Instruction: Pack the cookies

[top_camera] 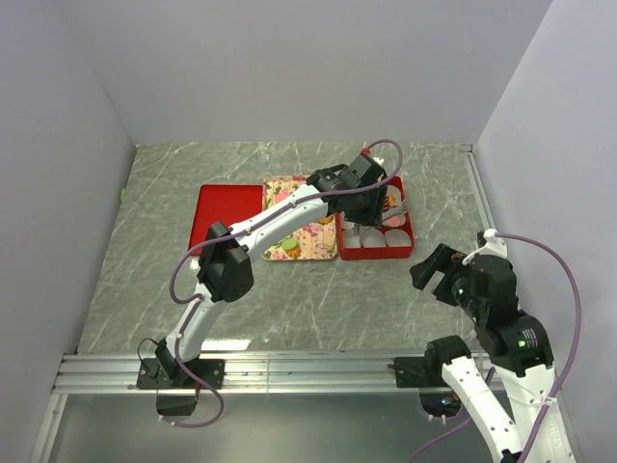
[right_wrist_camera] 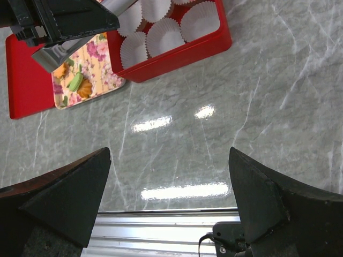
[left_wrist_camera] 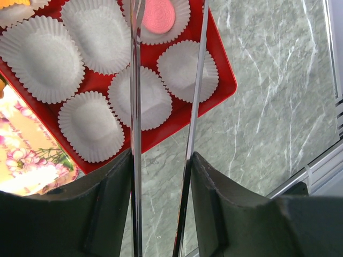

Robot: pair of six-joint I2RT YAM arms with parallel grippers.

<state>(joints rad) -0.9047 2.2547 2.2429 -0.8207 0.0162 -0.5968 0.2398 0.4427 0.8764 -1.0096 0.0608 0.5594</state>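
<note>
the left gripper point(left_wrist_camera: 171, 8) hangs over the red box point(left_wrist_camera: 224, 85) with its thin, glassy blades parted and nothing pinched, a pink cookie point(left_wrist_camera: 157, 15) lying below their tips in a cup and an orange cookie point(left_wrist_camera: 13, 2) off to its side, so i judge the packing barely begun: five pleated white paper cups point(left_wrist_camera: 139, 97) nearer the wrist sit empty. further out beside the box, more cookies point(right_wrist_camera: 77, 85), small, round, orange and green, wait on the glossy floral tray point(right_wrist_camera: 107, 59); the right gripper point(right_wrist_camera: 171, 198) hovers well apart over veined grey marble point(right_wrist_camera: 268, 107), dark jaws wide and empty
</note>
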